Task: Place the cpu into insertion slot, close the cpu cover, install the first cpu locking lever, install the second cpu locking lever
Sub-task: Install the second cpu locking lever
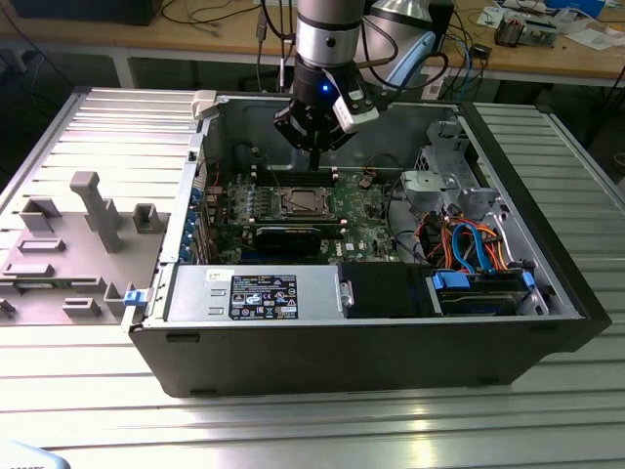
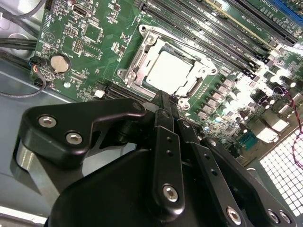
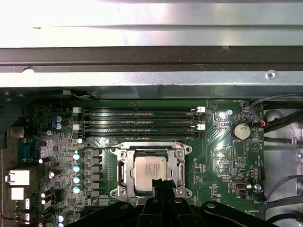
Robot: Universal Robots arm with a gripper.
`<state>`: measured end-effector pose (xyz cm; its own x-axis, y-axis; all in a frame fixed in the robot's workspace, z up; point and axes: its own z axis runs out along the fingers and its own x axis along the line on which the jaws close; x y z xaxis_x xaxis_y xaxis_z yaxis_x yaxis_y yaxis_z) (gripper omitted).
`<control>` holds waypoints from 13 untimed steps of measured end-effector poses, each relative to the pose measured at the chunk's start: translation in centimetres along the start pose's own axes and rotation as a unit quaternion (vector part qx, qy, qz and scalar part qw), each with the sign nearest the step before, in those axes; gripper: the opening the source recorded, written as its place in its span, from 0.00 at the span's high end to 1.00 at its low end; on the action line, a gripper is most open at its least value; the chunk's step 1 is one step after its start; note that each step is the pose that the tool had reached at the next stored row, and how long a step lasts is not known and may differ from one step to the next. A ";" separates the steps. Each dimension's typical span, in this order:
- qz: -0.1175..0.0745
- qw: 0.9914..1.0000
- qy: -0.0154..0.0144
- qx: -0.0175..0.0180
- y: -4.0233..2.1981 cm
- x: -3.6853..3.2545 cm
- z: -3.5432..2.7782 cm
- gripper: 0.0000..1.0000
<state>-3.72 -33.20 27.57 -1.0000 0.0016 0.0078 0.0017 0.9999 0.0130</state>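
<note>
- The claw (image 3: 163,185) hangs inside the open computer case (image 1: 391,362), its black fingers (image 2: 163,106) pressed together, pinching nothing.
- Its tip sits just above one edge of the insertion slot (image 3: 151,172).
- The cpu (image 3: 150,171) lies flat in that slot, with the cpu cover (image 2: 142,59) closed around it as a silver frame.
- 4 memory slots (image 3: 137,124) run beside the socket on the green motherboard (image 1: 366,210).
- The case rests on a ribbed metal worktop (image 1: 312,420).

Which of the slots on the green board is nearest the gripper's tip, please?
The insertion slot, the square metal-rimmed socket with the cpu seated in it; the gripper hovers at its edge, while the long narrow memory slots lie beyond it.
</note>
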 end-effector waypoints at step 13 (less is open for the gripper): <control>0.000 1.000 0.000 0.000 0.00 1.01 -0.15 0.89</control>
<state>-4.73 -33.20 27.72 -1.0000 0.0017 0.0076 0.0018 0.9999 0.0132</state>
